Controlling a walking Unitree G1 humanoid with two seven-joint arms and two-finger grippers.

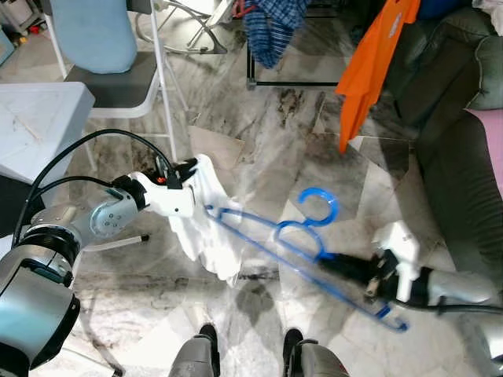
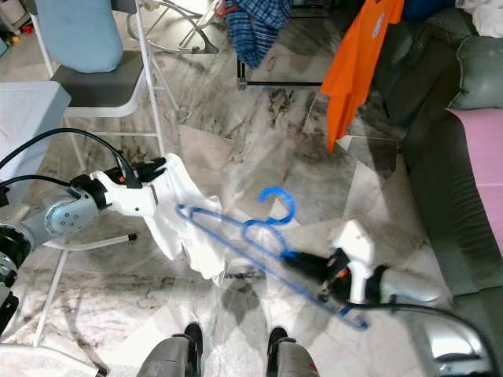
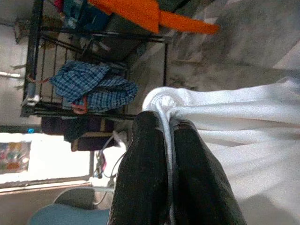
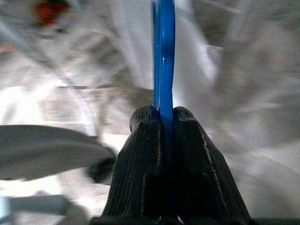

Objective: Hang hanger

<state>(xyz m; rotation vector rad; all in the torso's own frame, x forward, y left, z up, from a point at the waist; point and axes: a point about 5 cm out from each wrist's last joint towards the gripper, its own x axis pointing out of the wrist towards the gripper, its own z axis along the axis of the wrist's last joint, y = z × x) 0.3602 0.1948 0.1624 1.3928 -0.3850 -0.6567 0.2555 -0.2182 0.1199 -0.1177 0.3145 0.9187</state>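
Both end effectors clamp: left (image 1: 187,167) cloth (image 1: 206,224), right (image 1: 339,265) hanger (image 1: 302,236).

Silver metallic arms end in white wrist housings; black cables loop from the left forearm to the left gripper (image 1: 187,167), which shows a small orange mark. The right gripper (image 1: 339,262) has long, ribbed black fingers (image 4: 146,164). Two dark feet (image 1: 206,339) on grey legs

Left arm bent inward, left gripper (image 1: 187,169) pinched closed on white cloth (image 1: 208,228); right gripper (image 1: 334,261) clamped on blue hanger (image 1: 299,236), arm extended forward-left.
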